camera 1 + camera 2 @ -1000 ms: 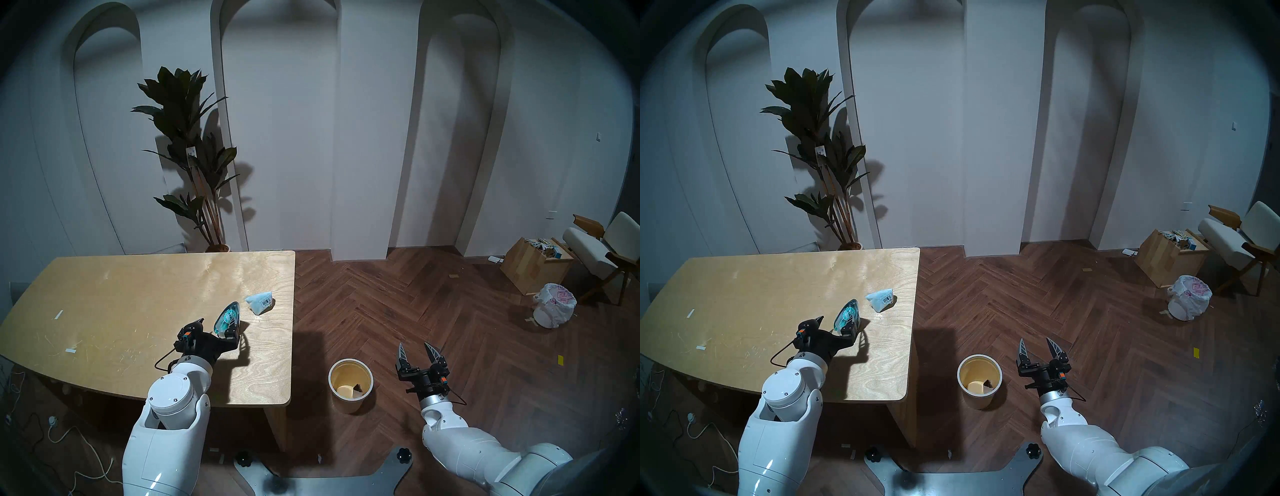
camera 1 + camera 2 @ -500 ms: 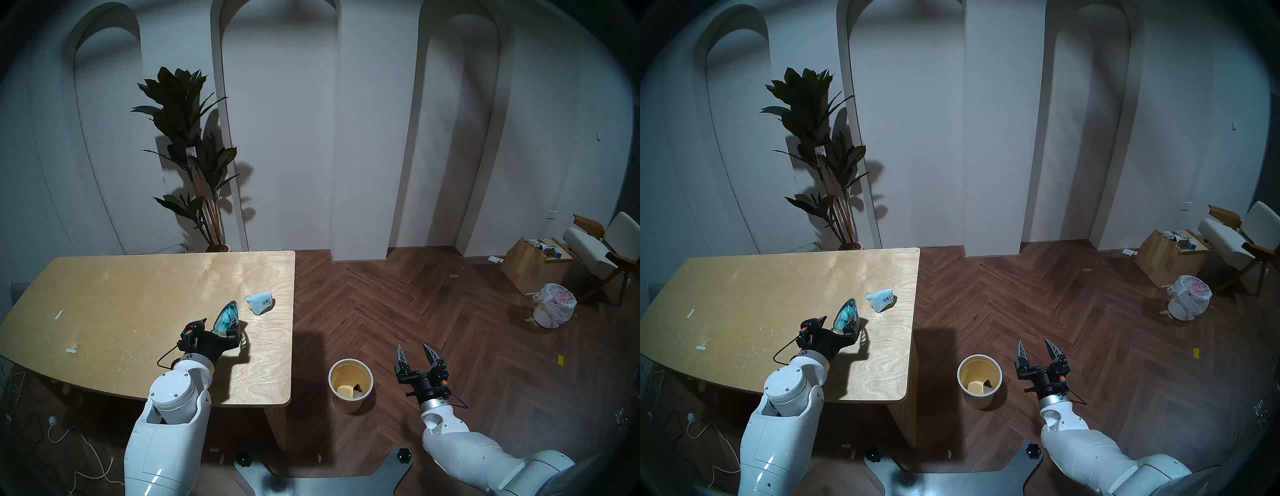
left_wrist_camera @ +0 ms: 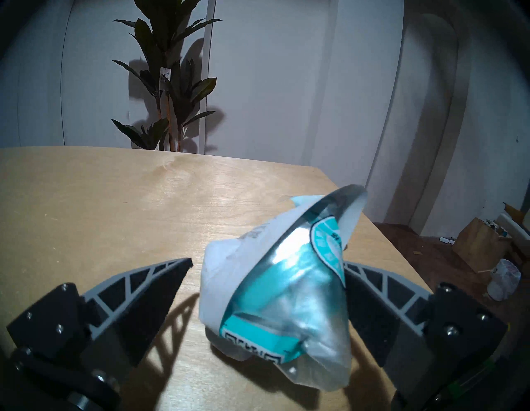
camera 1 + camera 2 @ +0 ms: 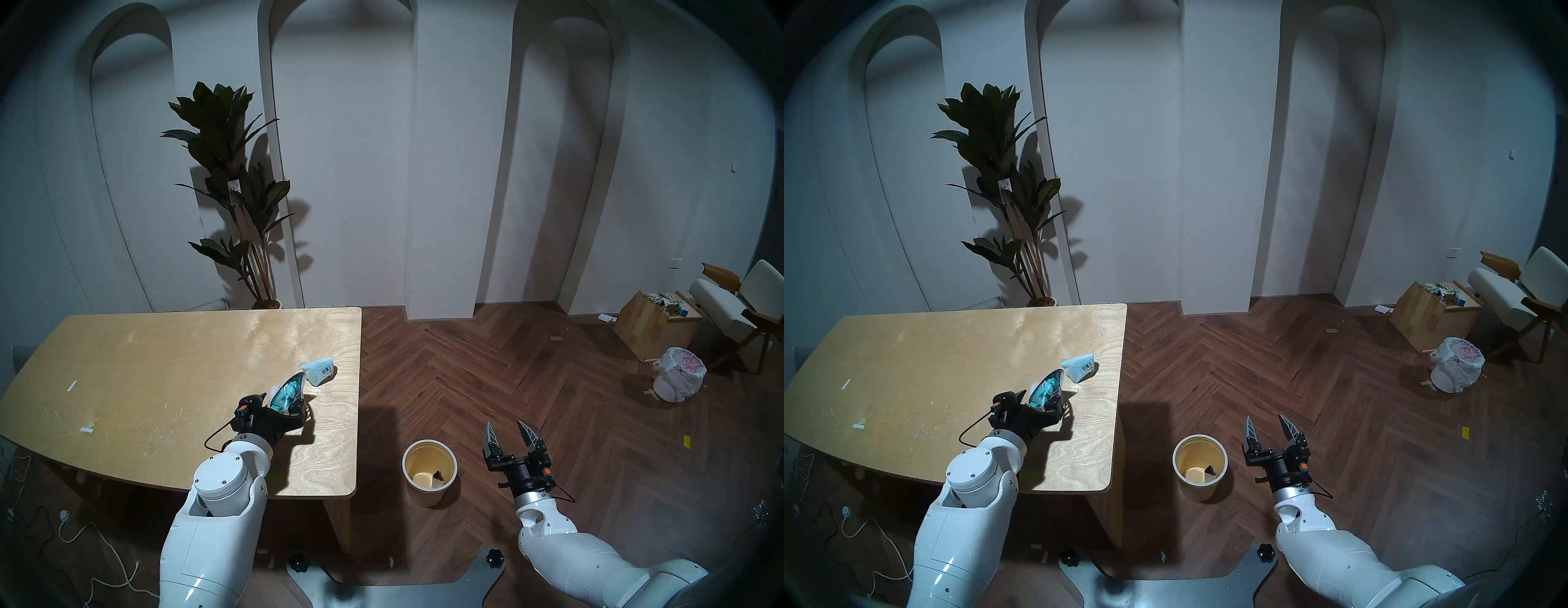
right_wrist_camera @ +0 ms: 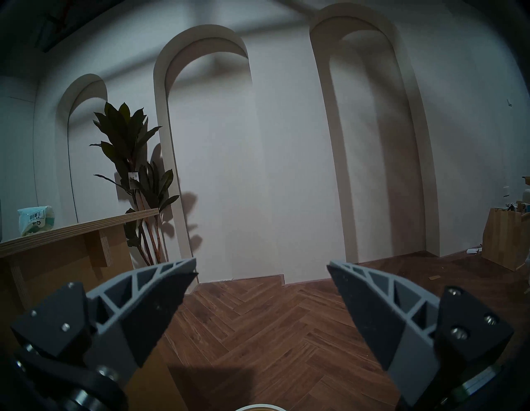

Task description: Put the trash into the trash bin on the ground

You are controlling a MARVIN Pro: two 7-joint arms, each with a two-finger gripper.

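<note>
A teal-and-clear blister pack (image 4: 289, 389) (image 3: 289, 287) stands tilted on the wooden table (image 4: 169, 361), between the fingers of my left gripper (image 4: 278, 401) (image 3: 266, 261). That gripper is open, and the pack leans on its right finger. Just beyond, near the table's right edge, lies a pale blue barcoded packet (image 4: 319, 370) (image 5: 35, 221). The cream trash bin (image 4: 424, 456) (image 4: 1197, 452) stands on the floor right of the table, with a pale piece and a dark scrap inside. My right gripper (image 4: 505, 424) (image 5: 261, 262) hangs open and empty to the right of the bin.
A potted plant (image 4: 237, 191) stands behind the table. At the far right are a wooden box (image 4: 653, 329), a white bin with a printed bag (image 4: 679, 373) and a chair (image 4: 738, 305). Cables (image 4: 85, 539) lie on the floor at the left.
My left gripper has slid forward and right, pushing the blister pack toward the blue packet and tipping it. The right arm has barely shifted.
</note>
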